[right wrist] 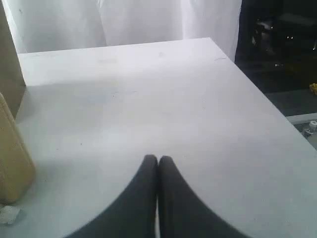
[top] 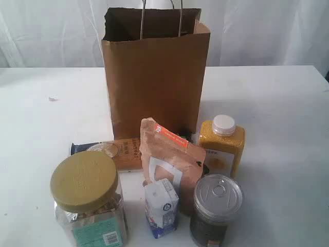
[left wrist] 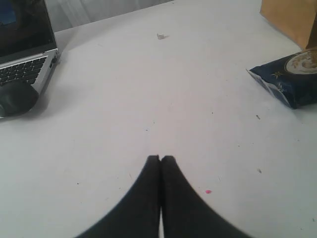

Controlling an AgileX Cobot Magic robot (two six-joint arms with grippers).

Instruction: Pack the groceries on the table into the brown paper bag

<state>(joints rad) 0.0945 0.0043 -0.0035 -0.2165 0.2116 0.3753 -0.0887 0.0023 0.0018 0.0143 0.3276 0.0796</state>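
Clear jar point(top: 90, 220) wears olive-yellow lid point(top: 84, 180)

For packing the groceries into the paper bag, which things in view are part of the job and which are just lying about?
Part of the job: brown paper bag, clear jar, small carton, orange-labelled pouch, pull-tab can, yellow bottle, spaghetti packet.
Just lying about: laptop, black mouse, small white scrap.

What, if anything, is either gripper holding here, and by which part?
Nothing is held. The left gripper and the right gripper are both shut with nothing between their fingertips, each over bare table.
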